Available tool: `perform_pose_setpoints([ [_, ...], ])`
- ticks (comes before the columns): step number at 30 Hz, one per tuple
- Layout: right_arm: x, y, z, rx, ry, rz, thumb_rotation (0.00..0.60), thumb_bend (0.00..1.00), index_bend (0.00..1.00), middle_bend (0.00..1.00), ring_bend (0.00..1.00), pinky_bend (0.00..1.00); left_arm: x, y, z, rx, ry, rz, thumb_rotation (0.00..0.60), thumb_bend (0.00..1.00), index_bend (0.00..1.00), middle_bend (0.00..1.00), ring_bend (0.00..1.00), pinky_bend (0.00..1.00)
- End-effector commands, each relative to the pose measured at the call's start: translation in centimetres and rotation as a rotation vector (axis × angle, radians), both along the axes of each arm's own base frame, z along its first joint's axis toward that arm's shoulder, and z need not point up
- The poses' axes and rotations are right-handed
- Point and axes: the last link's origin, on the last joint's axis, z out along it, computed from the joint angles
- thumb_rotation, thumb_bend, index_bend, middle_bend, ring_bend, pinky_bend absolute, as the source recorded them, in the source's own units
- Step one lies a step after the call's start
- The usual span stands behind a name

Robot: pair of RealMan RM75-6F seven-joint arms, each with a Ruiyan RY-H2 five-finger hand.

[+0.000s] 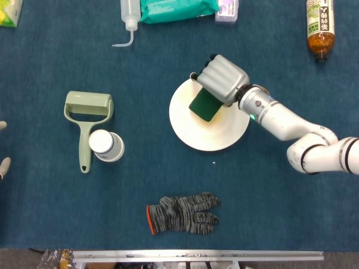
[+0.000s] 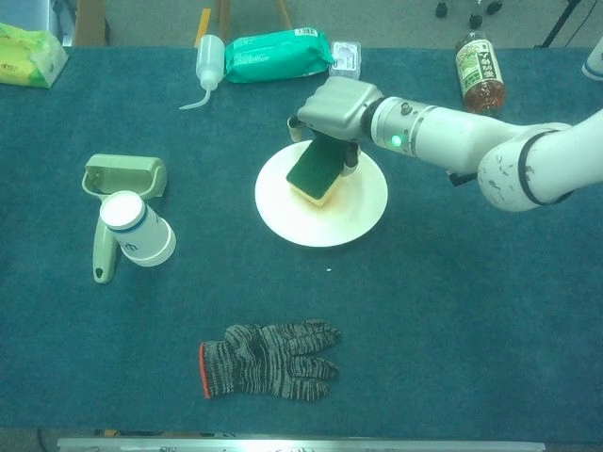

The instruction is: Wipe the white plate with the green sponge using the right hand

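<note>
Sponge (image 2: pixel 316 169): green top, yellow underside, tilted on white plate (image 2: pixel 363 214); right hand (image 2: pixel 330 110) grips it.

Showing only as pale fingertips (image 1: pixel 3 167) at the head view's left edge, the left hand (pose impossible to judge). Covering the far end of the green sponge with yellow underside (image 2: pixel 316 171), the grey right hand (image 2: pixel 333 110), fingers underneath staying out of sight. Hiding part of the round white plate (image 2: pixel 283 212) under sponge and hand. Getting cropped by the top edge in the head view: the teal packet of wipes (image 1: pixel 176 9), the clear squeeze bottle (image 1: pixel 128 17), the brown drink bottle (image 1: pixel 320 28) (label print too small to read).
</note>
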Motion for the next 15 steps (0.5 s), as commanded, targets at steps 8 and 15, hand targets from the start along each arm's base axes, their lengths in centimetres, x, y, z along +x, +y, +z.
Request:
perform_pose_setpoints([
  [8,-0.7,0.6,-0.4,-0.02,0.049,0.038,0.6,0.0,0.28,0.53,0.4,0.32,0.0,-0.1,-0.2,-0.004,-0.004,0.0,0.6,0.27,0.24,0.19,0.18,0.34],
  [15,-1.3,0.5,0.0,-0.051,0.061,0.046,0.6,0.0,0.28,0.53,0.4,0.32,-0.1,-0.1,-0.3,-0.006,-0.005,0.002,0.6,0.27,0.24,0.19,0.18,0.34],
])
